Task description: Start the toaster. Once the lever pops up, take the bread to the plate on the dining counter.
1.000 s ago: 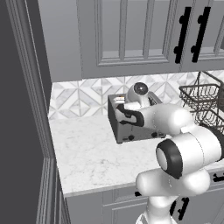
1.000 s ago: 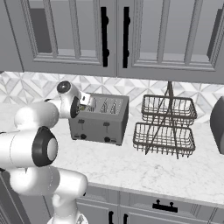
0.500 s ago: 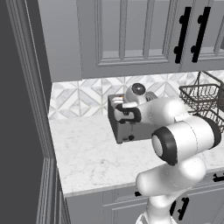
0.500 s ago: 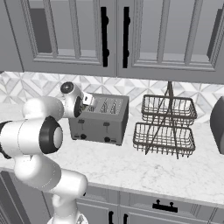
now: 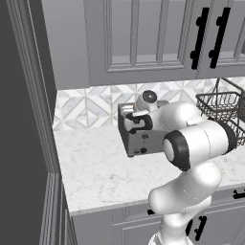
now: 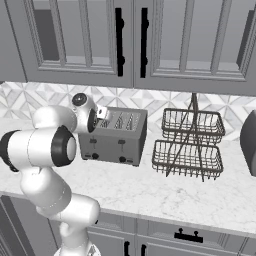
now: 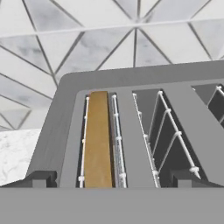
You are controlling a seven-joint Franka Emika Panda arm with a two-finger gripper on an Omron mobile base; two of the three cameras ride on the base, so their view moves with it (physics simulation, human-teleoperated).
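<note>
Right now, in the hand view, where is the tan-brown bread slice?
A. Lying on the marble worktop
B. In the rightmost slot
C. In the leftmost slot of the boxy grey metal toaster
C: the bread slice stands in the leftmost slot of the toaster; the neighbouring slots show bare wire guides.

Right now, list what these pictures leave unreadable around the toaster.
- Bread: hand view shows its top edge; the slot hides the rest.
- Toaster front, left base view: the arm covers most.
- Lever, right base view: too small to judge its height.
- Gripper: its fingers sit edge-on.
</note>
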